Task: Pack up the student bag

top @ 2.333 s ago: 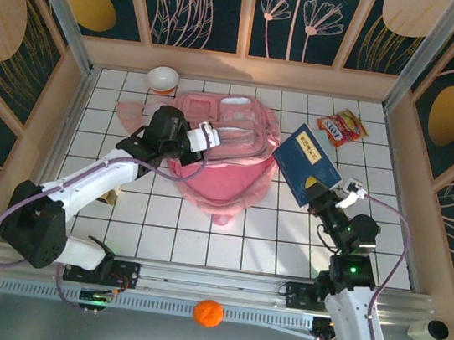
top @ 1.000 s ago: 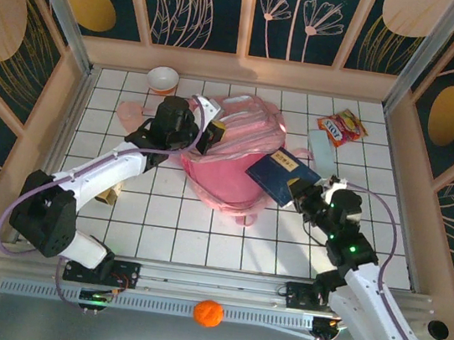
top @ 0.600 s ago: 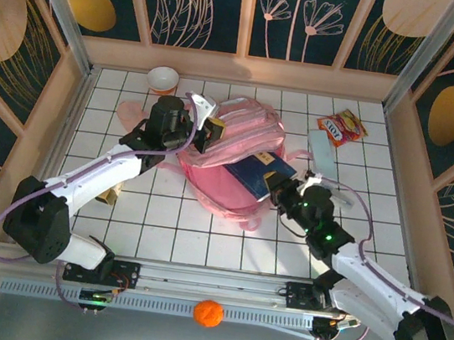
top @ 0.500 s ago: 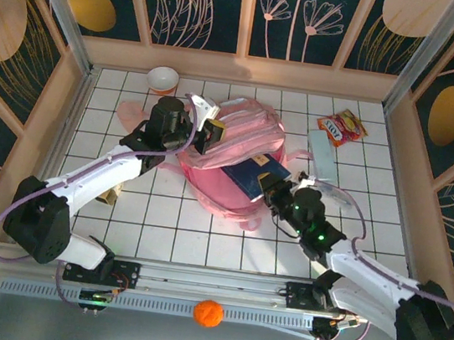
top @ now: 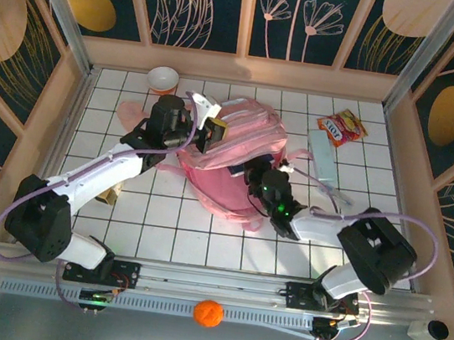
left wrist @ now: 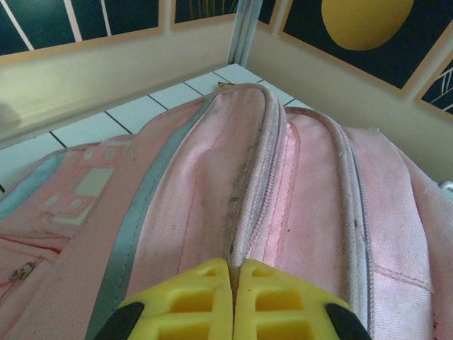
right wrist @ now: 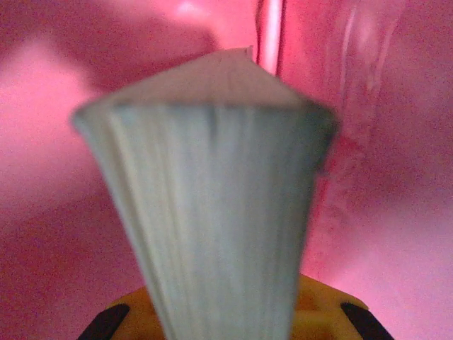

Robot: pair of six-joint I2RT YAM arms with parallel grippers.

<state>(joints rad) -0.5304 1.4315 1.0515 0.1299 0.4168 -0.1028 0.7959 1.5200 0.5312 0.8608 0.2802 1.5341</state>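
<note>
Pink student bag [top: 233, 141] receiving book [right wrist: 212, 205]: right gripper [top: 254, 174] clamping it inside, left gripper [left wrist: 232, 275] pinching bag's rim; snack packet [top: 341, 127] waiting, table's [top: 161, 216] far-right corner.

This is looking like a robotics lab test cell. A white gridded tabletop [top: 161, 220] is sitting boxed in by wood-framed wall panels [top: 208, 7] painted with dark floral patterns, running from 9 through 12 to 3 o'clock. An aluminium mounting rail [top: 211, 282] is spanning the edge at 6 o'clock, carrying two robot arms.
</note>
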